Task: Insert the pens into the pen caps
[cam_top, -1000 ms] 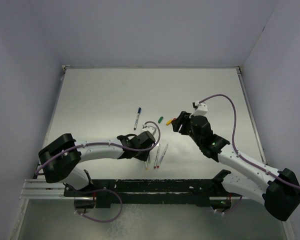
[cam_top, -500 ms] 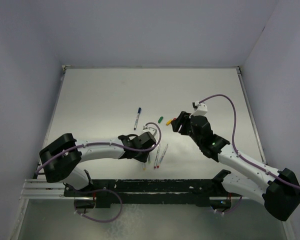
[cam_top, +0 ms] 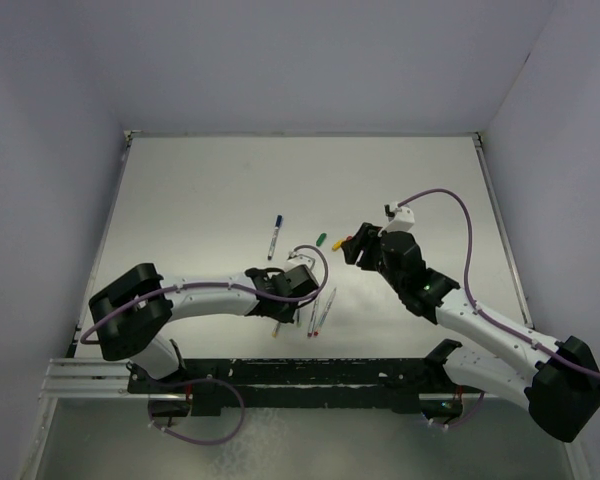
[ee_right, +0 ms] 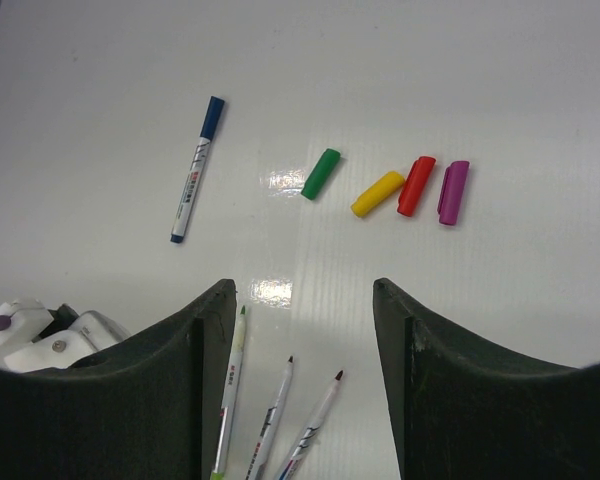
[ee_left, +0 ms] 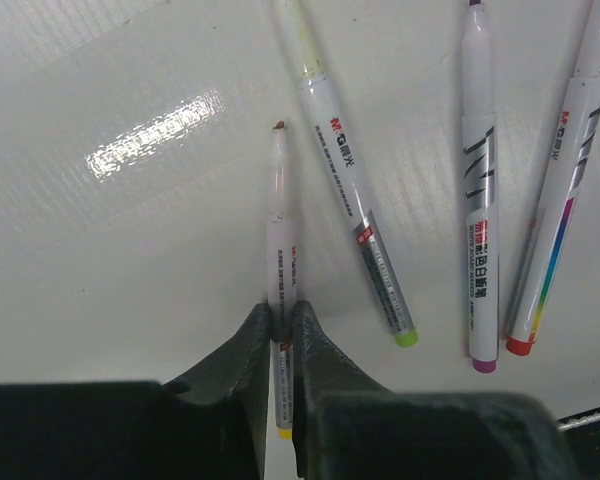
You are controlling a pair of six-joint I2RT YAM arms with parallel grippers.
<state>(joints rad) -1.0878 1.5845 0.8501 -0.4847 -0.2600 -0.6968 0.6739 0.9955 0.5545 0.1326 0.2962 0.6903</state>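
Top view: L pincer (cam_top: 283, 314) grips yellow-ended pen (cam_top: 277, 330); loose pens (cam_top: 320, 310) lie just to its right. R pincer (cam_top: 352, 246) sits w/ yellow cap (cam_top: 338, 243) & green cap (cam_top: 321, 238) just off its tips, blue-capped pen (cam_top: 274, 234) further out to its left.

L wrist: jaws pinched narrow on the yellow-ended pen's barrel, nib pointing straight ahead. To the right, apart from the fingers: green-ended pen (ee_left: 358, 205), purple-ended pen (ee_left: 478, 200), red-ended pen (ee_left: 555, 225).

R wrist: jaws wide, holding nothing. Ahead, in a row: green cap, yellow cap, red cap (ee_right: 415, 185), purple cap (ee_right: 453, 191). Blue-capped pen ahead-left. Three pen nibs show between the fingers.
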